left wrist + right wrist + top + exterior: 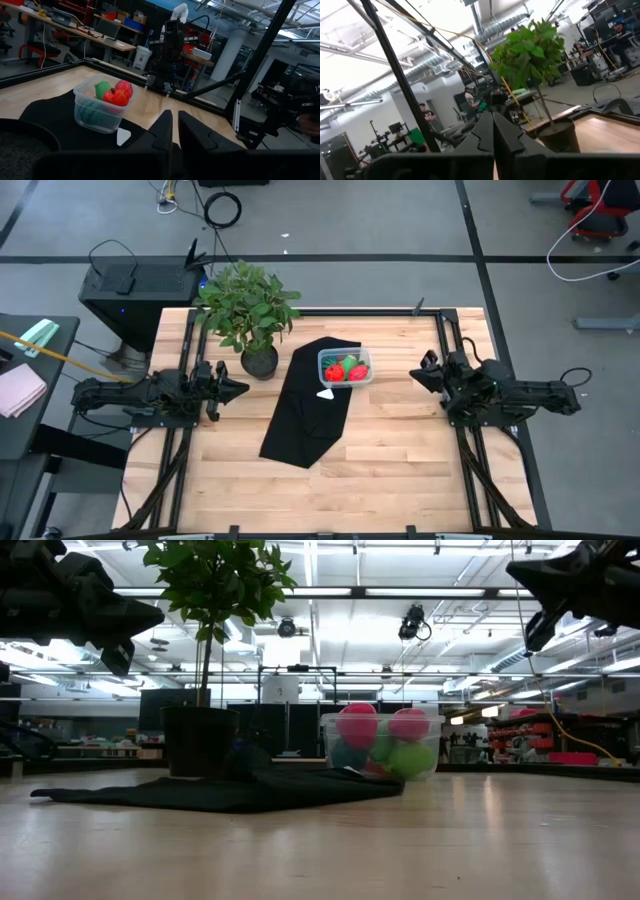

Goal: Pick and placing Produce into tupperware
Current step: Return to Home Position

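The clear tupperware (345, 367) stands on the far right part of the black cloth and holds the produce: red (334, 372), green (349, 363) and more below. The low view shows the tupperware (383, 748) with two red balls (358, 724) and a lime-green one (411, 759); in the left wrist view the tupperware (100, 107) also shows a dark-green striped ball (92, 111). My left gripper (240, 389) hovers left of the cloth, shut and empty (174, 131). My right gripper (416, 375) hovers right of the tupperware, shut and empty (493, 131).
A black cloth (308, 402) lies across the table's middle. A leafy potted plant (252, 315) stands at the cloth's far left side. A small white scrap (327, 393) lies on the cloth near the tupperware. Bare wood lies toward the near edge. A person (426, 119) shows beyond the table.
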